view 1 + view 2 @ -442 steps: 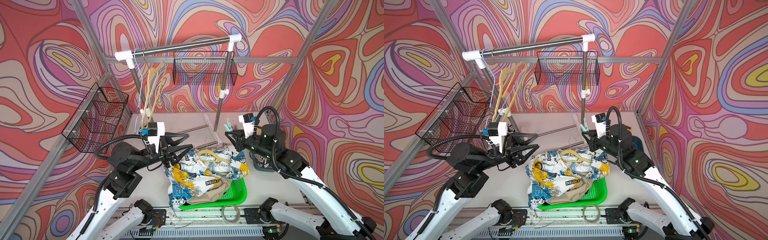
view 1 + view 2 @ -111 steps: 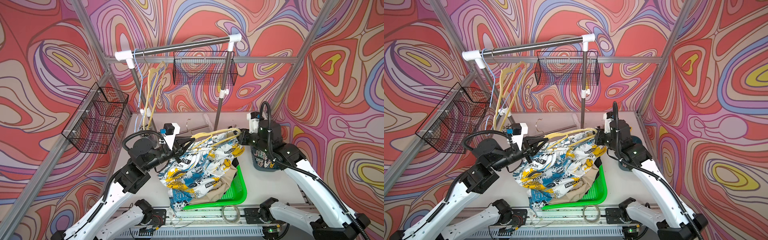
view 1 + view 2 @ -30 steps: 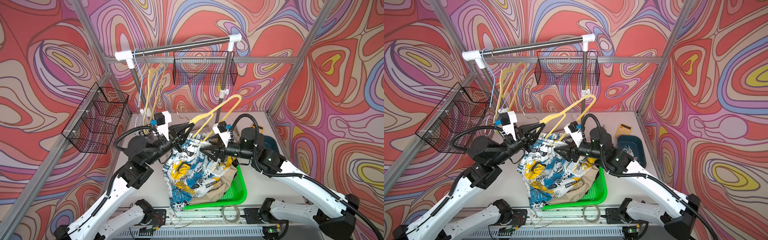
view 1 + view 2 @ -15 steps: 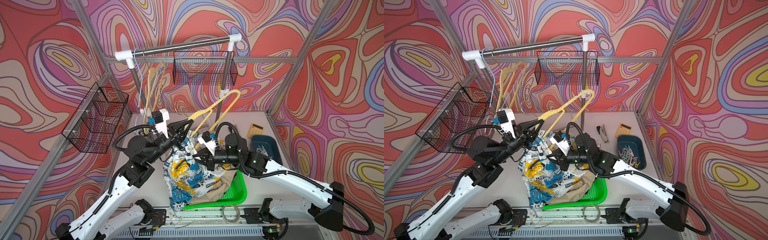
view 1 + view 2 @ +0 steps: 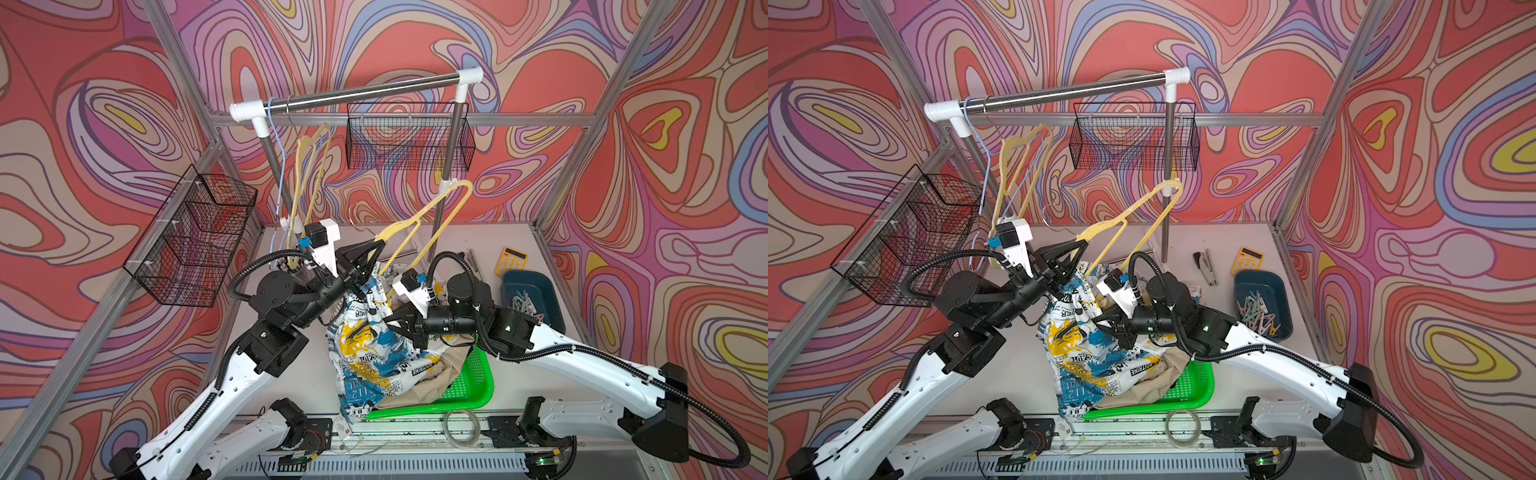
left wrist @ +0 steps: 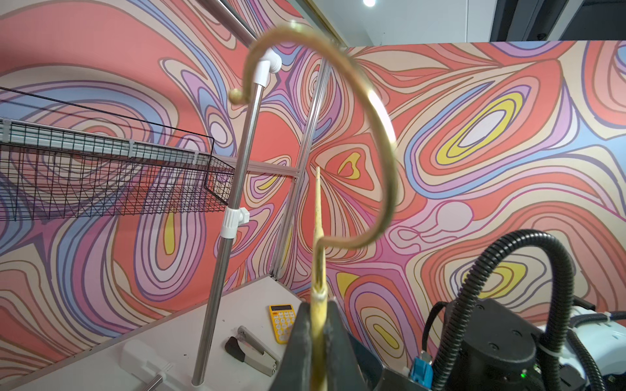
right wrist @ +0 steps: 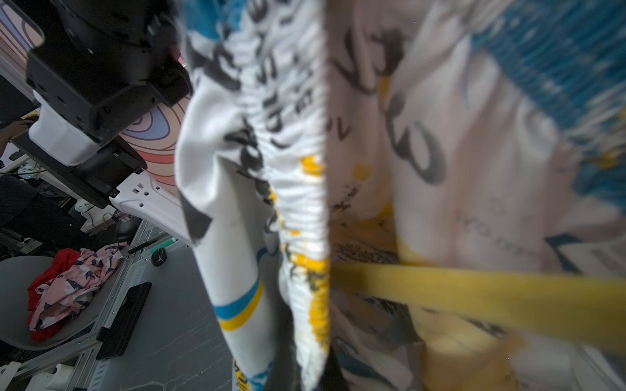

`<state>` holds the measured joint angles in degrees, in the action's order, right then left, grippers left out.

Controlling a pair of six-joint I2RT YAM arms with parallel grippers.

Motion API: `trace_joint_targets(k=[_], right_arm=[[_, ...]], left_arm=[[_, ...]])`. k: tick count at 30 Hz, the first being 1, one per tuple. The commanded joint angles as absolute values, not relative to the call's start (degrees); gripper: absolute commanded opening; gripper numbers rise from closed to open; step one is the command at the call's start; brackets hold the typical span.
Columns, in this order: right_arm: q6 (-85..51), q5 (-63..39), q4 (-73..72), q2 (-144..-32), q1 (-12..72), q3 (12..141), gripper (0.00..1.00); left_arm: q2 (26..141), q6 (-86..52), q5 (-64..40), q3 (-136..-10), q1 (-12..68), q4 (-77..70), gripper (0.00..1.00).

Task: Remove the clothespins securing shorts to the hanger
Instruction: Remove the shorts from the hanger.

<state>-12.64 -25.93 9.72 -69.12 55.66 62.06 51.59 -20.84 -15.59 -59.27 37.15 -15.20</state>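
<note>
Left wrist view: left gripper (image 6: 318, 306) clamped on the neck of the yellow plastic hanger (image 6: 318, 267), low centre of the frame
In a top view the right gripper (image 5: 400, 328), at mid-frame, has its jaws pressed together against the waistband of the white shorts printed in blue, yellow and black (image 5: 365, 353); no clothespin shows there, so whether it pinches one I cannot tell. Pink and mint plastic clothespins (image 5: 523, 301) lie in the dark blue tray (image 5: 527, 275) at right. Best, I judge: hold the hanger steady, squeeze a pin's tail ends, not cloth, and draw it straight off the bar
</note>
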Motion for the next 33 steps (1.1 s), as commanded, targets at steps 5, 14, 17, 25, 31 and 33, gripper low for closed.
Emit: trace_joint_targets(k=[5,14,17,25,31,33], right_arm=[[-9.0,-21.5,18.1,-65.9,56.3,63.0,0.00],[-6.6,-16.7,21.9,-64.2,56.3,62.7,0.00],[-6.2,-15.6,23.1,-63.8,56.3,62.8,0.00],[-4.6,-14.8,24.1,-62.5,56.3,63.2,0.00],[-7.1,-22.7,19.2,-67.5,56.3,61.2,0.00],[-8.8,-25.1,16.0,-69.0,56.3,60.6,0.00]], left_arm=[[52.0,-15.2,-23.3,-66.3,37.0,-8.3,0.00],[51.8,-7.3,-30.3,-73.4,37.0,9.9,0.04],[52.2,-6.0,-30.6,-74.9,37.0,13.8,0.04],[52.1,-4.8,-31.2,-76.0,37.0,17.9,0.04],[53.4,-11.2,-22.0,-73.1,37.0,2.0,0.05],[53.9,-13.5,-17.8,-71.3,37.0,-3.5,0.04]])
